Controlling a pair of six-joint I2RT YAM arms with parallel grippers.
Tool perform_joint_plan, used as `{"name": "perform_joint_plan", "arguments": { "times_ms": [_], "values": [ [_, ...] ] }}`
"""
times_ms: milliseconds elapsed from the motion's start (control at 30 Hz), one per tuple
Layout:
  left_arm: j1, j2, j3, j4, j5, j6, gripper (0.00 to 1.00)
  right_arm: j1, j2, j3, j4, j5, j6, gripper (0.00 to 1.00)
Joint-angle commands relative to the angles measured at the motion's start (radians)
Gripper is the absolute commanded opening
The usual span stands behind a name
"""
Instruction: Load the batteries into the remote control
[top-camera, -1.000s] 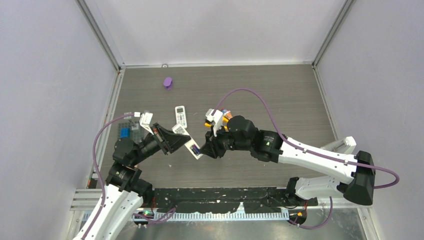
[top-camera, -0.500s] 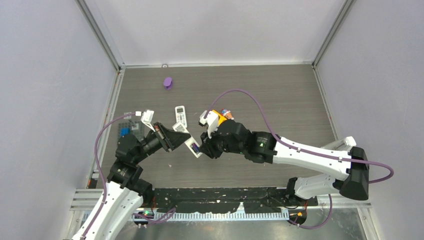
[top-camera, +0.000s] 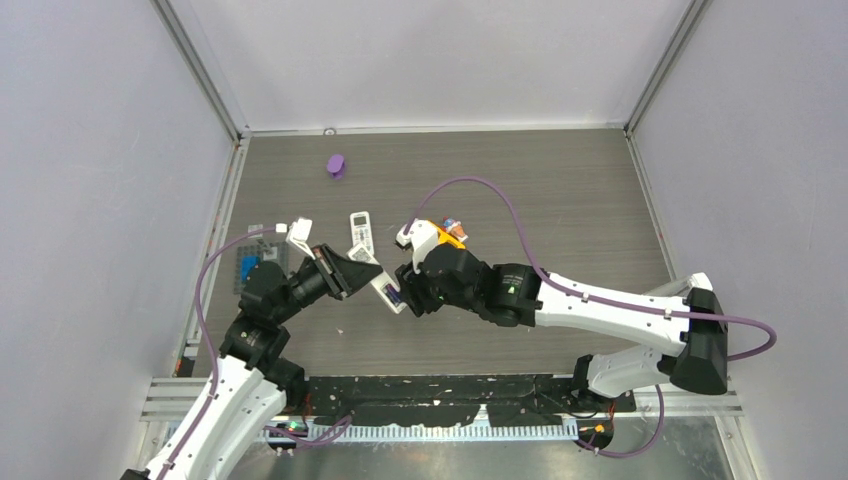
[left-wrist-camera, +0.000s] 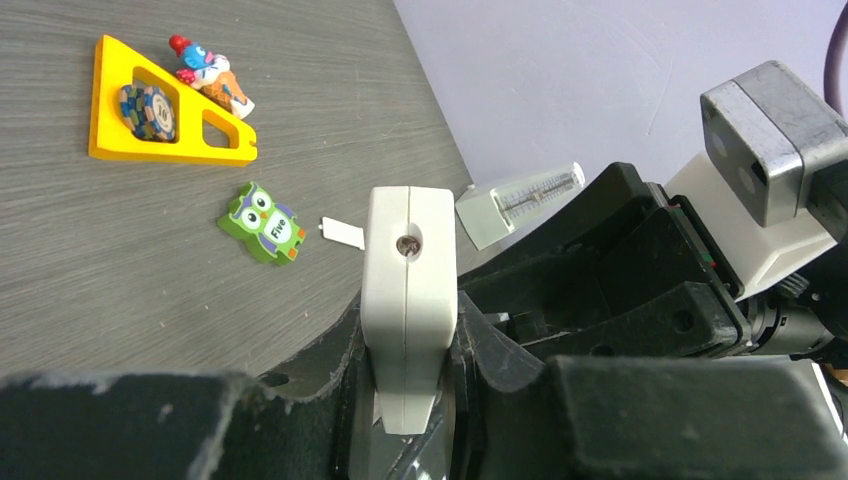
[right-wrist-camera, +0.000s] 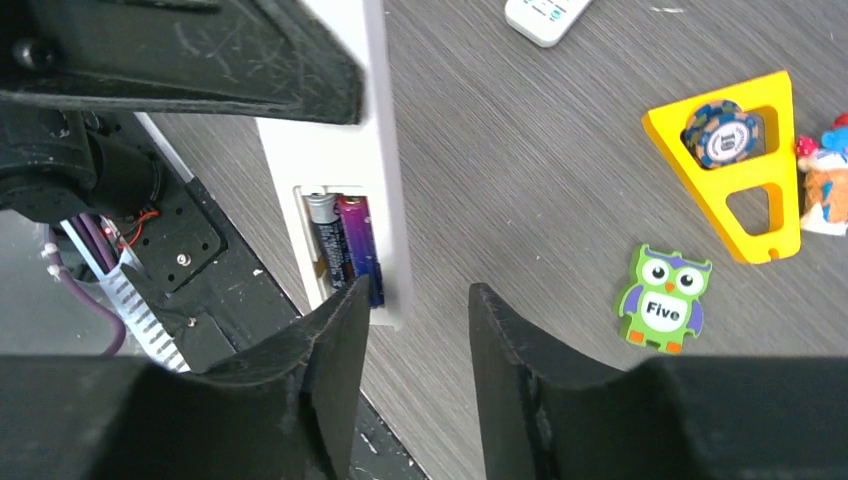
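The grey wood-grain counter (top-camera: 560, 200) carries everything, and both arms reach in over its middle from the near edge.

The left gripper (top-camera: 345, 272) is clamped on a white plastic remote control (top-camera: 385, 292), its fingers pressing the broad front and back faces of the body. It holds the remote up off the counter with the free end pointing toward the other arm. The right gripper (right-wrist-camera: 415, 310) sits at that free end with its fingers spread. Nothing is between them, and bare counter shows through the gap. One finger (right-wrist-camera: 335, 330) lies just beside the end of the remote.

The open battery bay faces the right wrist camera. Two batteries lie in it side by side along the remote: a dark battery (right-wrist-camera: 322, 235) with a silver end, and a purple battery (right-wrist-camera: 357, 245) touching it.

A second white remote (top-camera: 361, 232) lies flat on the counter just beyond the held one. Farther right lies a yellow triangular plastic frame (right-wrist-camera: 745, 190) with a blue patterned chip (right-wrist-camera: 718, 135) standing in one of its cut-outs. A small red-capped figurine (left-wrist-camera: 210, 75) rests against its outer edge. A green owl-shaped block marked "Five" (right-wrist-camera: 665, 300) lies near the frame, apart from it. A small purple object (top-camera: 336, 165) sits alone toward the far left of the counter.
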Motion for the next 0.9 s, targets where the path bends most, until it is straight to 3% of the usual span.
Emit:
{"name": "perform_joint_plan", "arguments": {
  "times_ms": [0,233,400,500,667,733,867],
  "values": [
    [-0.015,-0.023,0.009,-0.019,-0.009,-0.01,0.0,-0.012,-0.082,0.034,-0.018,0.099,0.049,0.53],
    [-0.014,-0.023,-0.022,-0.026,-0.057,-0.014,0.0,-0.013,-0.121,0.014,0.031,-0.037,0.002,0.73],
    [-0.014,-0.028,-0.028,-0.032,-0.073,-0.031,0.0,-0.002,-0.054,0.04,0.045,-0.119,-0.047,0.94],
    [-0.015,-0.029,-0.032,-0.033,-0.077,-0.04,0.0,0.016,0.006,0.064,0.037,-0.12,-0.068,0.97],
    [-0.015,-0.027,-0.032,-0.022,-0.061,-0.043,0.0,0.035,0.084,0.105,0.033,-0.107,-0.083,0.96],
    [-0.015,-0.025,-0.031,-0.024,-0.06,-0.04,0.01,0.045,0.115,0.122,0.026,-0.087,-0.089,0.9],
    [-0.015,-0.022,-0.031,-0.027,-0.053,-0.04,0.06,0.069,0.154,0.133,0.014,-0.016,-0.091,0.66]
  ]
}}
